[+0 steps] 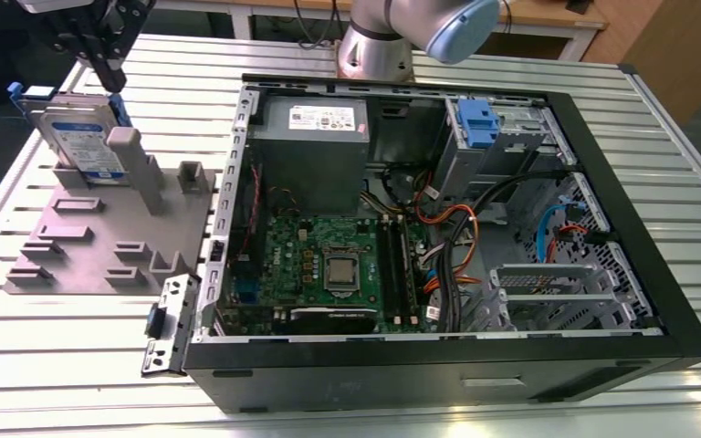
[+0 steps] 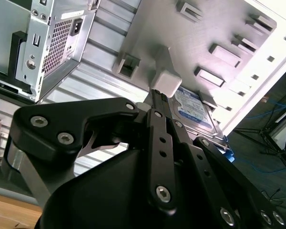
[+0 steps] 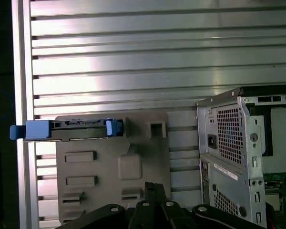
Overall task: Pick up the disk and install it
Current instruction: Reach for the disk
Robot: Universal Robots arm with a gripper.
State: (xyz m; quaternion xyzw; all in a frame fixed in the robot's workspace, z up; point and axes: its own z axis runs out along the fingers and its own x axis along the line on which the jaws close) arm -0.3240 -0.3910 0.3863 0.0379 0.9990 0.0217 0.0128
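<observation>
End effector (image 1: 114, 86) black, fingers pressed together, hanging above the disk (image 1: 80, 137) at the exterior view's far left. Tips aimed toward the tall grey post (image 2: 167, 81) just beside the drive in the second wrist view. Disk on edge, slotted upright in the grey fixture (image 1: 95, 246), label turned toward the post. Blue carrier frame (image 3: 35, 130) wrapped round its edges, jutting past the fixture's side in the first wrist view. Fixture flat on the slatted metal bench (image 1: 70, 365), open computer case (image 1: 448, 370) just beside it toward the exterior view's right. Inside the case, grey power supply (image 1: 314, 137) at the far wall, blue clip (image 1: 477, 123) near it.
</observation>
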